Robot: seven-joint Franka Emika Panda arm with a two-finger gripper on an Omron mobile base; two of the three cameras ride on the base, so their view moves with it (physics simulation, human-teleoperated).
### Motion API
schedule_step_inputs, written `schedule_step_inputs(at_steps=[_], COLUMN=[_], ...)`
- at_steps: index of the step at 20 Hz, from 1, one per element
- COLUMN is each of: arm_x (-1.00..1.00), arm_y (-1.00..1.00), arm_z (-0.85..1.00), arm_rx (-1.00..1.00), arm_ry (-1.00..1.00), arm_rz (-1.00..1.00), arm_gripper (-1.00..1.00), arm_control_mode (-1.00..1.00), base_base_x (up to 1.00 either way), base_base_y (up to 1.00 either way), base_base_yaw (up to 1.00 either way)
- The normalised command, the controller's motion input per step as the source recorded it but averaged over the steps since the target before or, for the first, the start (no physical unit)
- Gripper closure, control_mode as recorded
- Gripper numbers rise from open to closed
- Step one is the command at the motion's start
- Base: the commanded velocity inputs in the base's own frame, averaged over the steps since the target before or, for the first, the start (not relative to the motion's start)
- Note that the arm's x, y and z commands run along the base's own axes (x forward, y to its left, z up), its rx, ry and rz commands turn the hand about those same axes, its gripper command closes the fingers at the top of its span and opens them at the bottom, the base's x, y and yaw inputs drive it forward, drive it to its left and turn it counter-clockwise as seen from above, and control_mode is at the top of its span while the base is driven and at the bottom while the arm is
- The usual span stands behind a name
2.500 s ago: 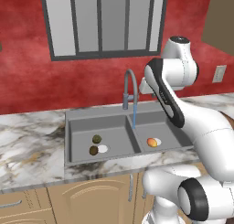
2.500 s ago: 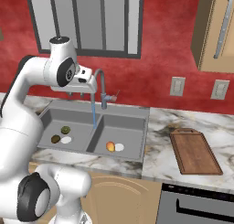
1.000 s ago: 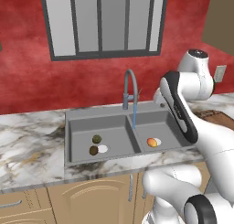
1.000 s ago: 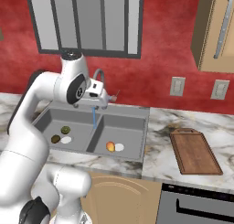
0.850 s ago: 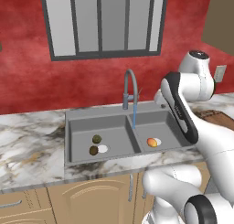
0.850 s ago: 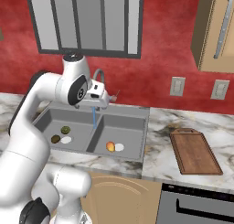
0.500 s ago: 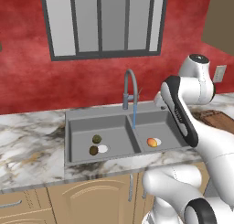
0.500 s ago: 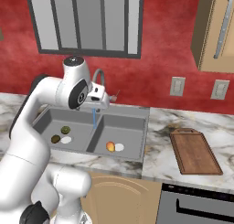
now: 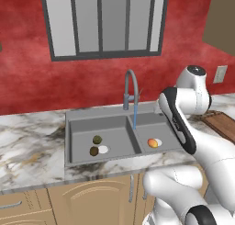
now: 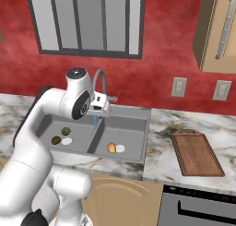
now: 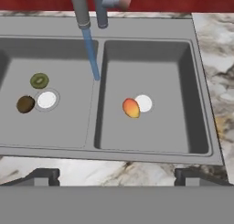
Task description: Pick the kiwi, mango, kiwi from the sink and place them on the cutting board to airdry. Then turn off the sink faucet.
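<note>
The grey double sink (image 11: 151, 31) holds all three fruits. In the left basin lie an olive-green kiwi (image 11: 39, 80) and a brown kiwi (image 11: 25, 104), beside a white drain (image 11: 46, 100). The orange mango (image 11: 131, 108) rests against the right basin's drain (image 11: 143, 103). My gripper (image 11: 117, 175) is open and empty, high above the sink's front rim, its fingertips (image 11: 45, 175) wide apart. In the right base view the hand (image 10: 100, 107) hangs in front of the faucet (image 10: 99, 82). Water (image 11: 91, 51) runs from the spout. The cutting board (image 10: 197, 152) lies on the counter right of the sink.
Marble counter (image 10: 161, 151) runs on both sides of the sink. A red wall with a window (image 9: 103, 22) stands behind, with outlets (image 10: 178, 87) on the right. The faucet's side lever (image 10: 115, 97) points right. A wooden wall cabinet (image 10: 219, 26) hangs at upper right.
The arm has swung further right and the hand has come down over the sink. The fruits lie where they were and water keeps running.
</note>
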Motion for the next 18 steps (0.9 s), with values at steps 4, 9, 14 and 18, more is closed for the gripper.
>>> schedule_step_inputs(at_steps=[4, 9, 14, 18], arm_x=[0.15, 0.16, 0.16, 0.14], arm_y=[-0.08, -0.11, -0.11, -0.08], arm_z=[-0.25, -0.15, -0.13, -0.10], arm_rx=[0.00, 0.01, 0.02, 0.02], arm_ry=[0.00, 0.00, 0.00, 0.00], arm_rz=[0.00, 0.00, 0.00, 0.00], arm_gripper=[-1.00, -1.00, -1.00, -1.00], arm_control_mode=[-1.00, -1.00, -1.00, -1.00], base_base_x=[0.00, 0.00, 0.00, 0.00], base_base_y=[0.00, 0.00, 0.00, 0.00], base_base_yaw=[0.00, 0.00, 0.00, 0.00])
